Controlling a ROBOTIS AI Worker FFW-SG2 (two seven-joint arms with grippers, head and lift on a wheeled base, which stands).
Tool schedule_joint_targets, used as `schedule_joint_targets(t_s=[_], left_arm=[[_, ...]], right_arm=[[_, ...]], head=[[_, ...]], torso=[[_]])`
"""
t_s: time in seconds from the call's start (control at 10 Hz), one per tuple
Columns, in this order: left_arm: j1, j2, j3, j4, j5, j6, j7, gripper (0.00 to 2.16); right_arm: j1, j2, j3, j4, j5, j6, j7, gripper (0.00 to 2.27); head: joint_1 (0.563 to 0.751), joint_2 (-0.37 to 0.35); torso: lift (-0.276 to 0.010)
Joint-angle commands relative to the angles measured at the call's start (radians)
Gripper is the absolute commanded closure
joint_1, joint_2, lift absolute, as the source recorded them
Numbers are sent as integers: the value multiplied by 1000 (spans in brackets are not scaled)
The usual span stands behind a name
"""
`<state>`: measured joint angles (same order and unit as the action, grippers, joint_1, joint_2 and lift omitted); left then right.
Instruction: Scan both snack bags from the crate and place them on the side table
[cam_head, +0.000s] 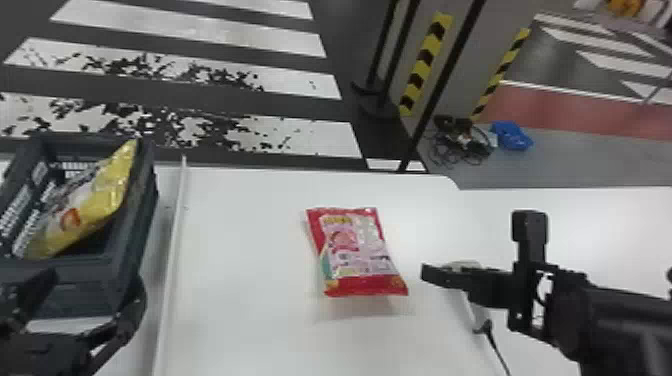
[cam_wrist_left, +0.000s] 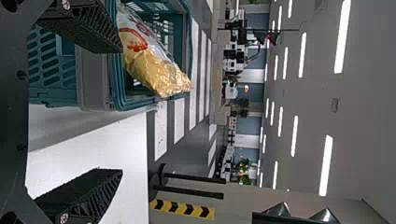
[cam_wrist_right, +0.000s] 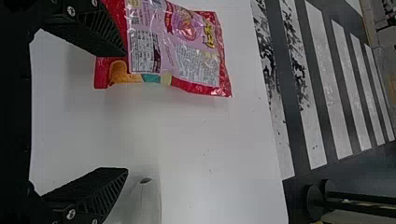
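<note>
While the left pincer (cam_head: 94, 282) hangs at eight o'clock, in front of the crate, its two fingers stand well apart with nothing between them. The right pincer (cam_head: 431, 276) reaches in from four o'clock, fingers likewise spread and unloaded, near the red-and-pink snack bag. Partly behind it on the white surface (cam_head: 240, 290) is a white corded scanner (cam_head: 478, 311), its black cord (cam_head: 494, 346) trailing toward five o'clock.

The red-and-pink snack bag (cam_head: 357, 252) lies flat on the surface between five and six o'clock — printed side up. At nine o'clock sits the slatted plastic crate (cam_head: 140, 200); inside, the yellow snack bag (cam_head: 100, 200) leans slantwise, its upper end up at the far rim.

Beyond, a zebra crossing (cam_head: 190, 37) runs at eleven o'clock, and a blue bundle (cam_head: 511, 136) lies on the floor — between two and three.
</note>
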<state>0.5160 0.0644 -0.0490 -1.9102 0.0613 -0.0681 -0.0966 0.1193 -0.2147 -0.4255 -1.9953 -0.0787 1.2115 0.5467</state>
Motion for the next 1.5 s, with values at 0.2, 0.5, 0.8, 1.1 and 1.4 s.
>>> schedule_joint_targets(t_s=[0.2, 0.5, 0.8, 1.1, 1.4], left_arm=[[-1, 0, 0, 5, 0, 0, 1, 80], [-1, 0, 0, 7, 0, 0, 1, 80], [-2, 0, 1, 8, 0, 0, 1, 80], [-4, 0, 0, 14, 0, 0, 1, 80], [-4, 0, 3, 14, 0, -3, 1, 80]], right_arm=[[-72, 0, 82, 109, -26, 24, 1, 124], [-135, 0, 148, 237, -30, -10, 1, 124], [-193, -5, 160, 328, -24, -43, 3, 124], [-231, -15, 179, 414, -24, -43, 16, 124], [-248, -28, 195, 449, 11, -46, 58, 2263]], head=[[695, -227], [695, -183], [695, -164], [695, -163], [695, -156]], torso=[[-95], [-95], [-95], [-95], [-95]])
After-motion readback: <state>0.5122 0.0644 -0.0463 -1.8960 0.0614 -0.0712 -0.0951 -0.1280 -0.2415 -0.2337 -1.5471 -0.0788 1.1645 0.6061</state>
